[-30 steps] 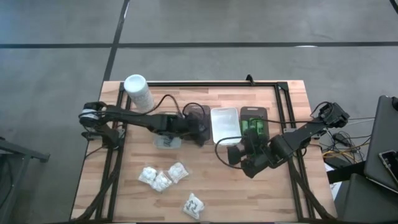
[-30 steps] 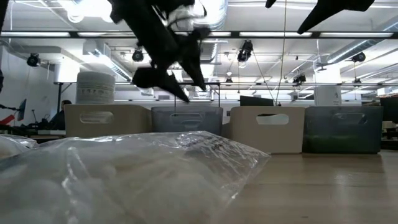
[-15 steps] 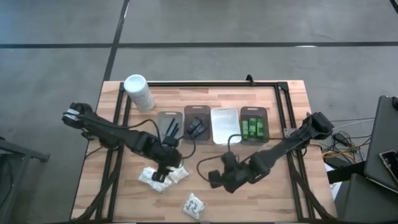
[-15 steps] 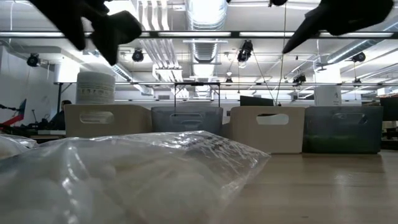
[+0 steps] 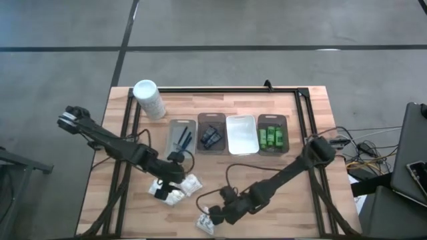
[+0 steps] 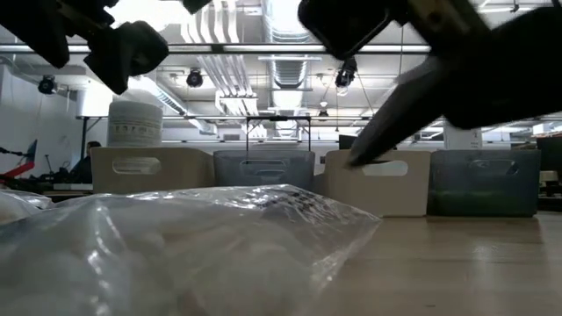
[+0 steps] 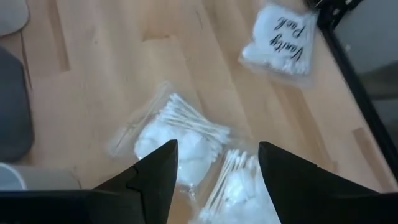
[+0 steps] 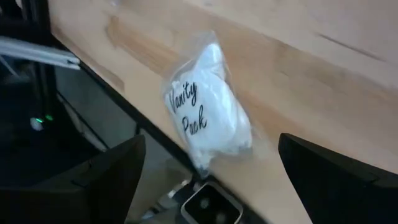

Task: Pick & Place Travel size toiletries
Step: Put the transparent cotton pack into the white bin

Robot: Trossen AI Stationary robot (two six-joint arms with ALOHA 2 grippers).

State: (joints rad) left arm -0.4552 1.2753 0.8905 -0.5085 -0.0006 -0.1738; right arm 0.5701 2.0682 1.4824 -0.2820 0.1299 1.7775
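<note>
With green bottles, razors and sachets trayed, white packets remain at six o'clock on the desk, beneath the spread, empty left claw and right claw.

"Vanity Pack" on white packet

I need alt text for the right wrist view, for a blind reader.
The open right gripper hovers over a clear packet of white contents, labelled "Vanity Pack", lying at the edge of the wooden table.
</note>
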